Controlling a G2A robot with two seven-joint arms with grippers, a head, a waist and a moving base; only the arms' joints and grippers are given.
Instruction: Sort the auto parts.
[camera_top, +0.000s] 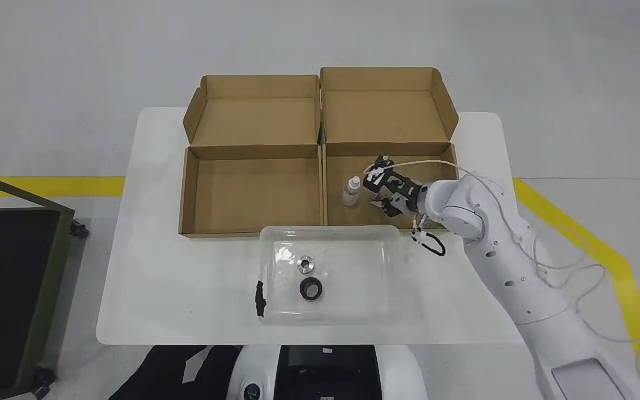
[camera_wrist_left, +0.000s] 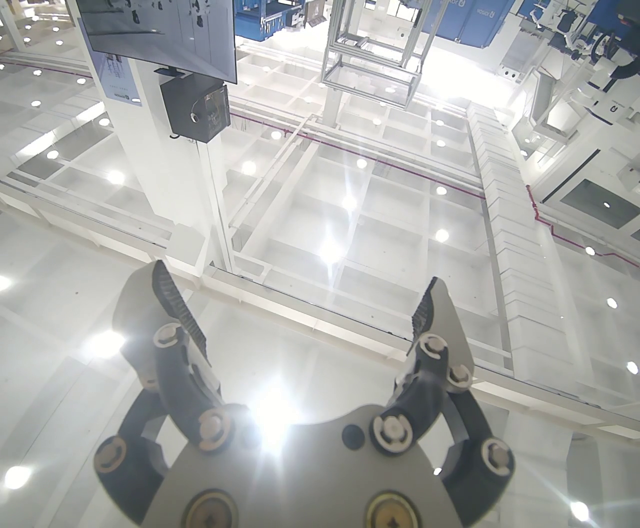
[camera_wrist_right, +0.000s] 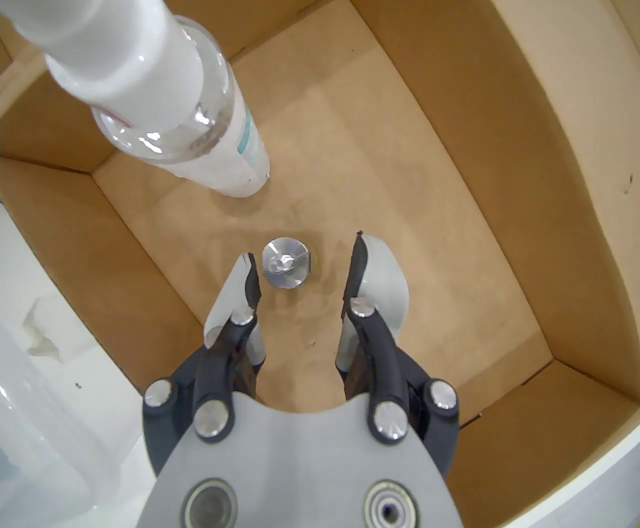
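**Cardboard box, right side: silver part on the floor, jaws open**

Silver round part lies flat on the floor of the right cardboard box, just ahead of the right gripper. The jaws are spread apart and grip nothing. The part sits nearer one fingertip than the other; contact cannot be judged.

A small clear bottle with a white cap stands upright in the same box, near the part but apart from it.

The left cardboard box sits directly beside the right one, and both lids are folded back.

A clear plastic tray rests on the white desk in front of the boxes. Inside it are a second silver part and a black ring, close together. A black piece sits at the tray's edge; whether inside or outside cannot be told.

The left gripper points up at the ceiling. Its jaws are wide apart with nothing between them.
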